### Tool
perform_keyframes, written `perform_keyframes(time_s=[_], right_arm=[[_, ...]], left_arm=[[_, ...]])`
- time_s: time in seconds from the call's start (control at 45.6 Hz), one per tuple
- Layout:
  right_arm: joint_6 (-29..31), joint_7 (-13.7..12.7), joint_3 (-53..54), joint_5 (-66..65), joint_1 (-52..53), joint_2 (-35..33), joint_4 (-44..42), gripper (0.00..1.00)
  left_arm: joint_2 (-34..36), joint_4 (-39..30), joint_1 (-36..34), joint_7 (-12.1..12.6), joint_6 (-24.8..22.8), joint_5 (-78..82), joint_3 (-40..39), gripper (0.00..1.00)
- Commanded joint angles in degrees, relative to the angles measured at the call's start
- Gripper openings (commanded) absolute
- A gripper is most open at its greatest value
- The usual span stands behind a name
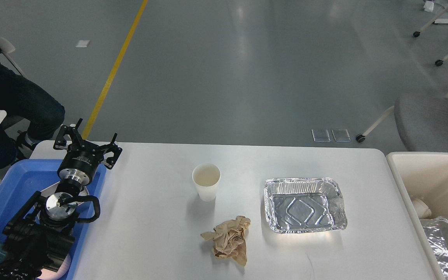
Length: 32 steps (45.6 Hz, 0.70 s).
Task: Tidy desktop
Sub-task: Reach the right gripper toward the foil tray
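The desktop [158,241] is being seen from above, filling the lower middle of the view, white with rounded far corners. A paper cup [206,181] is standing upright near its centre. A crumpled brown paper [228,239] is lying nearer the front edge, just below the cup. A foil container [305,205] is sitting to the right of both, apart from them. At the left edge a blue tray [10,190] is being overlapped by the left arm. The left gripper [87,142] is being held over the far left corner of the desktop, beside the tray's far edge, its fingers spread apart and nothing gripped between them. The cup and the paper are lying well apart from it, off to its right. A cream bin [414,175] is standing just beside the desktop's right edge, with what is probably another foil container [443,245] inside. The right gripper is not being shown.
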Motion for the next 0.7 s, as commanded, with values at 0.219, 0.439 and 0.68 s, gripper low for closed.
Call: perform_keyframes(time_s=[0.219,0.439,0.68], right_arm=[[1.0,-3.4,-0.3,-22.2,-0.9,22.6,-3.0,1.0],[4.8,-3.9,-0.5,-34.4,0.6,36.0,-8.4,1.0],[6.6,-3.8,-1.2,-48.0,4.5,51.9,-18.5,1.0]], left_arm=[[0.3,0.0,0.5,0.0,-0.2,0.0,0.0,0.98],[1.0,0.0,0.9,0.0,-0.3,0.0,0.0,0.98],[1.3,0.0,1.3,0.0,-0.5,0.0,0.0,0.98]])
